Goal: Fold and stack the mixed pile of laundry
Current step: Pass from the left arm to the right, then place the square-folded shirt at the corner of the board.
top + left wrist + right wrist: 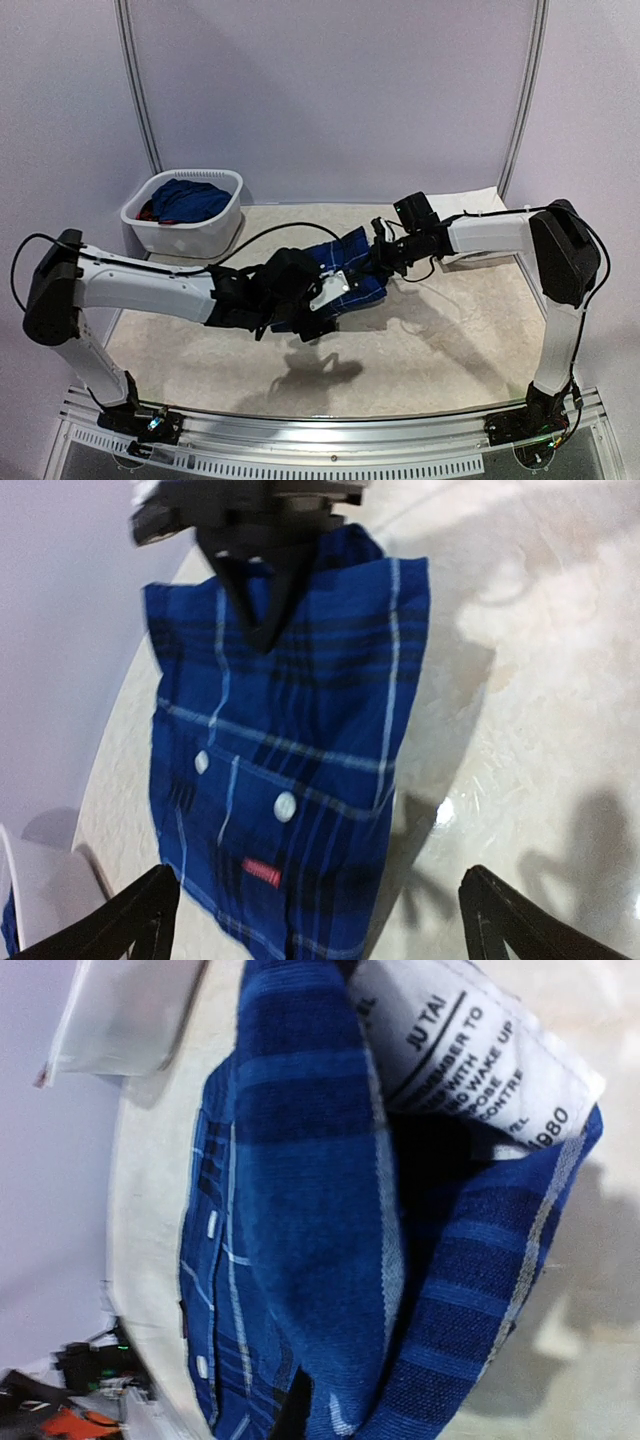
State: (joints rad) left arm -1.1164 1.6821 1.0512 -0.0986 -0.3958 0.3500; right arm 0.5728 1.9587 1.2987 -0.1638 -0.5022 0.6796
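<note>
Now: plaid shirt aloft, already folded

My right gripper (pixel 265 630) is clenched on the navy plaid shirt (pixel 290 750), which hangs above the table (pixel 440 330) at mid-table. My left gripper (pixel 318 900) is released, fingers wide. Blue cloth (pixel 190 200) waits in the basket (pixel 200 238). Next, I judge, my right must carry the folded shirt to the white cloth at the back right.

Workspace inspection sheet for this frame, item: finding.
Surface: beige table, glossy, no spills seen.
Job's things: navy plaid shirt hangs from right tool mid-table; blue cloth and red cloth in white basket; white folded cloth back right.
Clutter: nothing seen.
Tools: right tool shut on the shirt; left tool open, straddling its lower end.
Cables: black cable loops loose off left arm, near the shirt.
Surroundings: pale walls, metal poles.
</note>
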